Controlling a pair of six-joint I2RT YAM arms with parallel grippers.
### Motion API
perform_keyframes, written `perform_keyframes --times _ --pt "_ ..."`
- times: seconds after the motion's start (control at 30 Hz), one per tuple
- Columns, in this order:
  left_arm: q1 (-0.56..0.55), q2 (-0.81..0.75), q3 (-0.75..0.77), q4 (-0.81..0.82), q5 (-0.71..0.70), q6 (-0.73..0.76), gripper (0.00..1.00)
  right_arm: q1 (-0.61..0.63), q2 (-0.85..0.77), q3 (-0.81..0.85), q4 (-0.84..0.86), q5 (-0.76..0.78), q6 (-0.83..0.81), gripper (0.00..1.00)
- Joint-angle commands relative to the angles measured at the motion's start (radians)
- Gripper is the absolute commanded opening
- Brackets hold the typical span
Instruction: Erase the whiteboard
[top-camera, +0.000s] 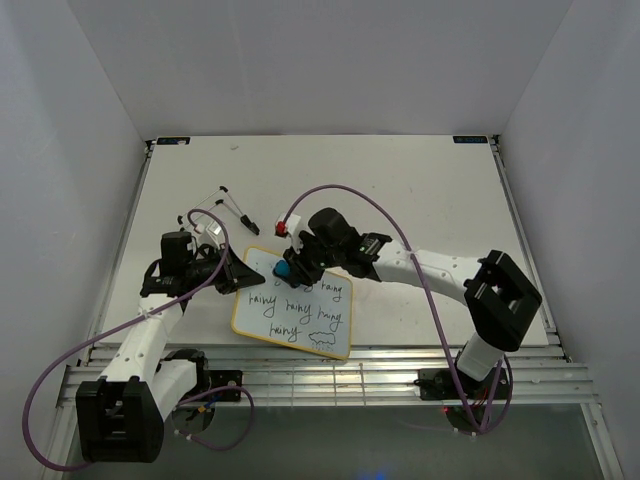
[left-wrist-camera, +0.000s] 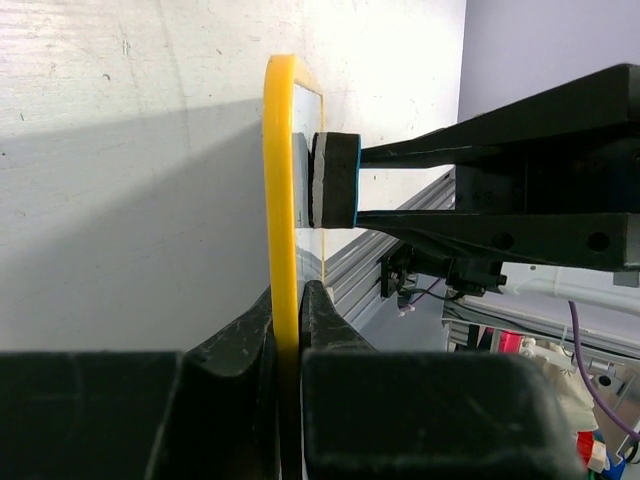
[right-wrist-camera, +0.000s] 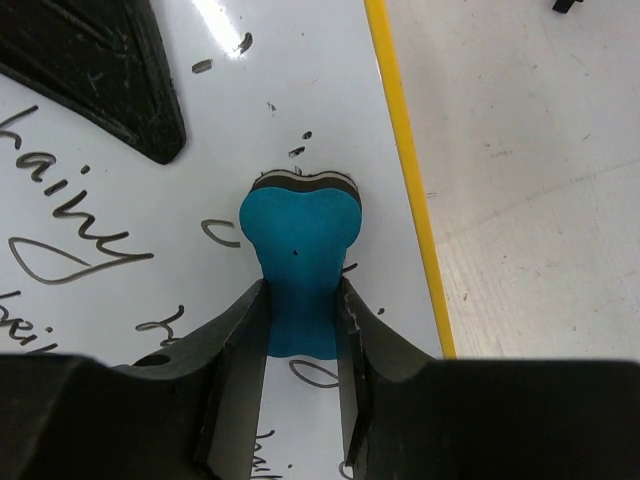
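Observation:
The whiteboard (top-camera: 295, 312) with a yellow rim is held tilted above the table, near middle, with black handwritten words over its lower part. My left gripper (top-camera: 238, 275) is shut on its left edge; the left wrist view shows the yellow rim (left-wrist-camera: 281, 200) edge-on between my left gripper's (left-wrist-camera: 287, 310) jaws. My right gripper (top-camera: 290, 262) is shut on the blue eraser (top-camera: 284, 269), pressed on the board's upper left part. The right wrist view shows the eraser (right-wrist-camera: 298, 270) squeezed in my right gripper (right-wrist-camera: 300, 310), felt side down on the whiteboard (right-wrist-camera: 120, 200) among half-wiped strokes.
A black marker (top-camera: 234, 209) and a thin black rod (top-camera: 205, 207) lie on the table behind the board. A small red and white item (top-camera: 285, 225) sits near the right wrist. Purple cables loop over both arms. The aluminium rail (top-camera: 330, 375) runs along the near edge.

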Motion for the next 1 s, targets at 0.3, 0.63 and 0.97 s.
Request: perform_keyframes --times 0.3,0.63,0.97 --pt "-0.011 -0.033 0.03 0.141 0.079 0.077 0.0 0.133 0.311 0.547 -0.314 -0.118 0.036 0.08" --pt "-0.01 -0.036 0.03 0.136 0.063 0.074 0.0 0.065 0.371 0.444 -0.383 0.057 0.112 0.08" --pt "-0.01 -0.057 0.03 0.135 0.042 0.071 0.0 -0.06 0.165 -0.057 -0.328 0.213 0.326 0.08"
